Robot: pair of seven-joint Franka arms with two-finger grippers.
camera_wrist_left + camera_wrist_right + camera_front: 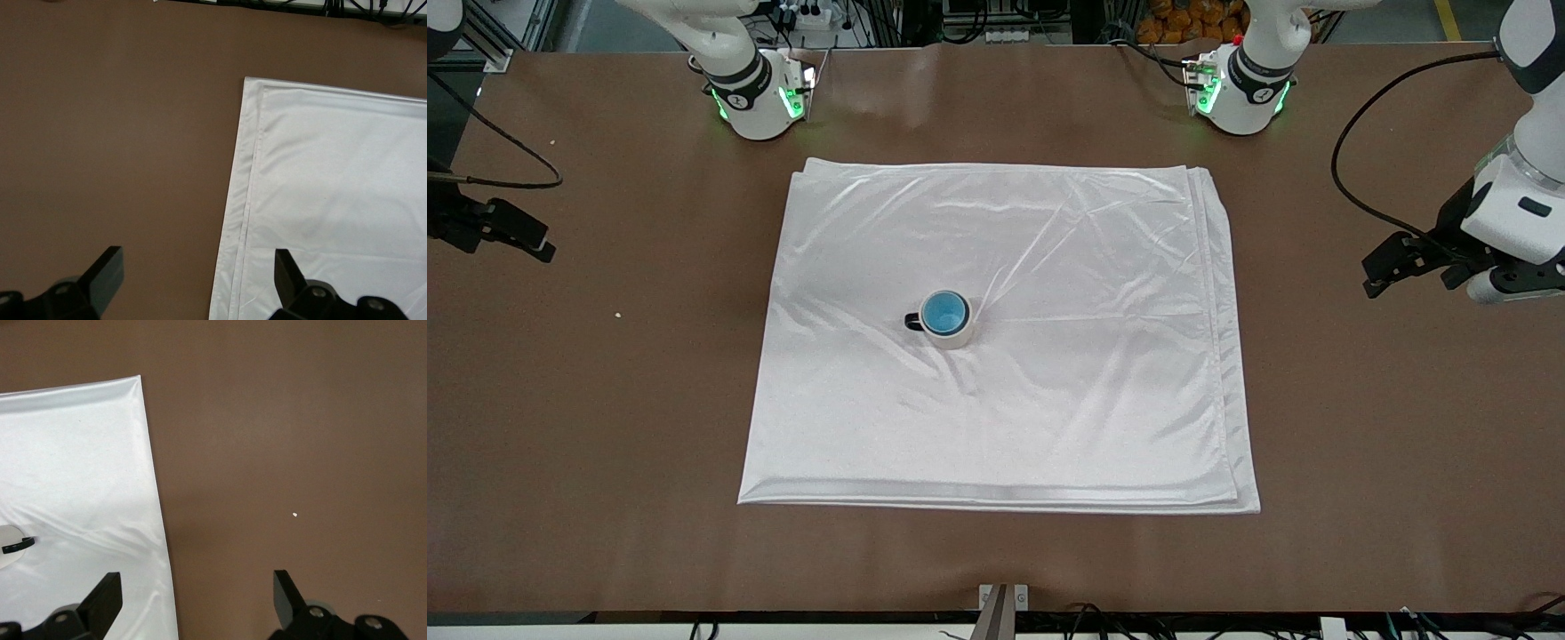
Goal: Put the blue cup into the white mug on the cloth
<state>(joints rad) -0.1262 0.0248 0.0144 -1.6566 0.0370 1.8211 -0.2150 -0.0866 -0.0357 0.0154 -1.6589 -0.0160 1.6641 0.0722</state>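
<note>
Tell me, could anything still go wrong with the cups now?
Maybe. The blue cup sits inside the white mug on the wrinkled, shiny cloth, so a tug on the cloth might tip both. Both claws, left and right, hang open over bare table, away from the cups.

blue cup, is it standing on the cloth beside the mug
No, the blue cup sits nested inside the white mug, which stands on the cloth.

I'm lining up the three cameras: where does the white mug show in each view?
Front view: the white mug stands near the middle of the cloth, the blue cup inside it.
Left wrist view: not in it.
Right wrist view: only its handle side shows at the picture's edge.
Shared landmark: the cloth.
</note>
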